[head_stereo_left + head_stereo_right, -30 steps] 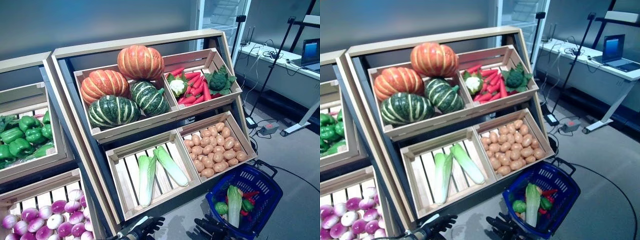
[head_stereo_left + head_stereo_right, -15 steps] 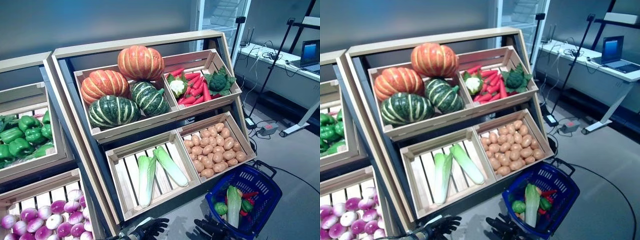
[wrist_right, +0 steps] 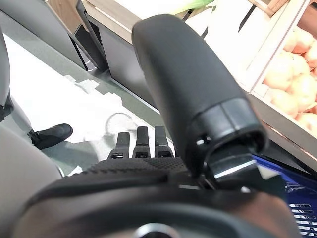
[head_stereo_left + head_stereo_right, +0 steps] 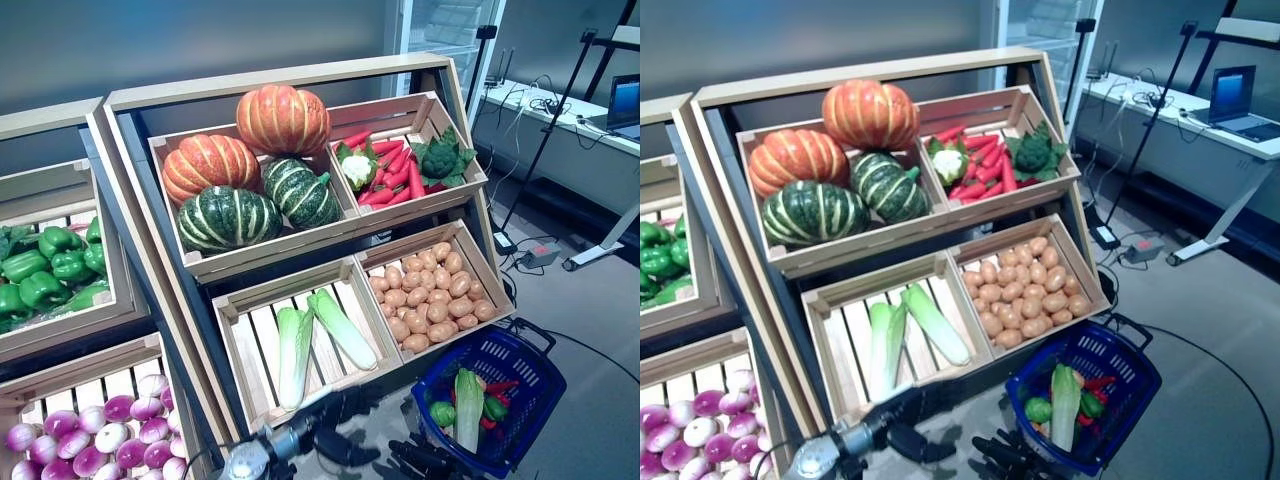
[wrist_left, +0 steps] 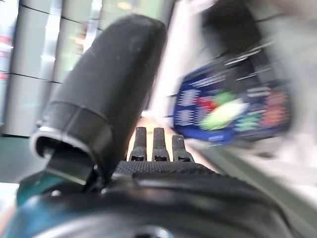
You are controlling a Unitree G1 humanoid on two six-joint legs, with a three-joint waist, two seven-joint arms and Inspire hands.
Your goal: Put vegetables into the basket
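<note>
Reaching up from the lower edge of the head views, the left robot hand (image 4: 340, 412) is seen just below the front board of the lower left crate (image 4: 232, 372), with its fingers (image 5: 154, 144) straight and nothing held in them. The right robot hand (image 4: 1002, 458) is found low beside it, above the floor and just left of the blue basket (image 4: 520, 362); its fingers (image 3: 141, 143) are likewise extended and empty. The basket is set on the floor at the stand's lower right corner, and a pale green cabbage (image 4: 468, 405) is already laid in it together with a small green vegetable (image 4: 442, 415) and some red pieces (image 4: 500, 389). Two long napa cabbages (image 4: 315, 337) are laid on the slats of the lower left crate, and potatoes (image 4: 430, 300) are piled in the crate to its right. In the upper row, orange and green pumpkins (image 4: 250, 165) are stacked in one crate, while red peppers (image 4: 392, 172), a cauliflower (image 4: 355, 172) and broccoli (image 4: 440, 160) are kept in the other. Green peppers (image 4: 45, 270) and purple onions (image 4: 95, 435) are held in a neighbouring stand to the left. A desk (image 4: 560, 125) with a laptop (image 4: 622, 105) is placed well apart at the far right.
</note>
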